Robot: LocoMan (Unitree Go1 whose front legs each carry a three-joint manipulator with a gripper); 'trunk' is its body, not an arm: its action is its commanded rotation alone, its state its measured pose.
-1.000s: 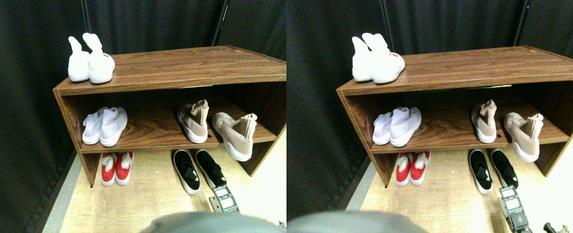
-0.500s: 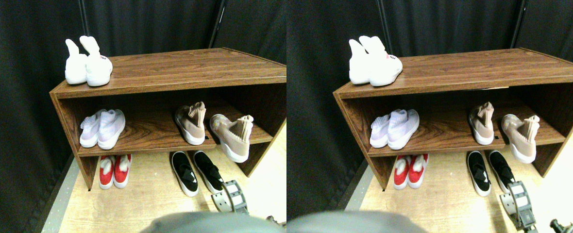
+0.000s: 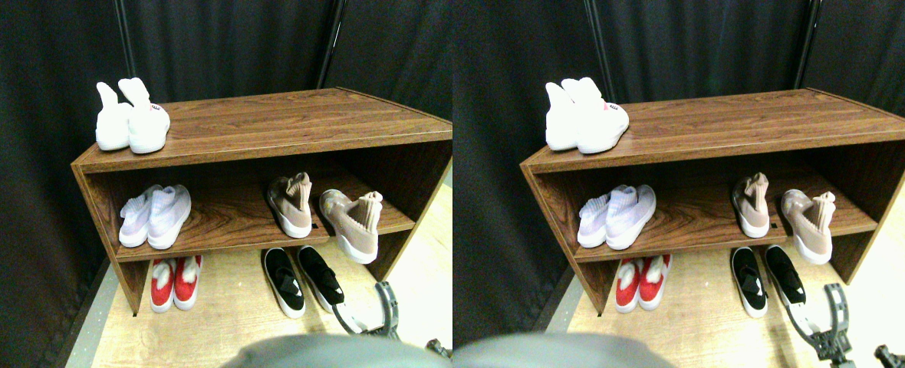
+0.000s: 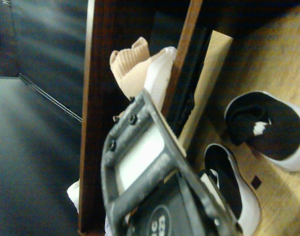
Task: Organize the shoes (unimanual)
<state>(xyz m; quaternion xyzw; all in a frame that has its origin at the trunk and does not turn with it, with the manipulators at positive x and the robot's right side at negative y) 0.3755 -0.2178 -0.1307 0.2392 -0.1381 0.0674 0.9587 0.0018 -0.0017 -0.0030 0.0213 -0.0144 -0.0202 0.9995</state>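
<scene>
I see right gripper (image 3: 372,310) raised above floor (image 3: 230,322), jaws apart, holding nothing, just beside black shoes (image 3: 303,280). Pink shoes (image 3: 322,215) on middle shelf (image 3: 222,230); right one seems overhanging edge, hard to judge.

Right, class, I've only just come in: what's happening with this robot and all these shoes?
A legged robot is tidying shoes on a wooden shoe rack. Its right gripper is raised near the black slip-ons on the floor and holds nothing. White, lavender, red and black pairs sit neatly together. One pink shoe stands straight on the middle shelf; the other pink shoe is askew, overhanging the shelf's front edge.
</scene>
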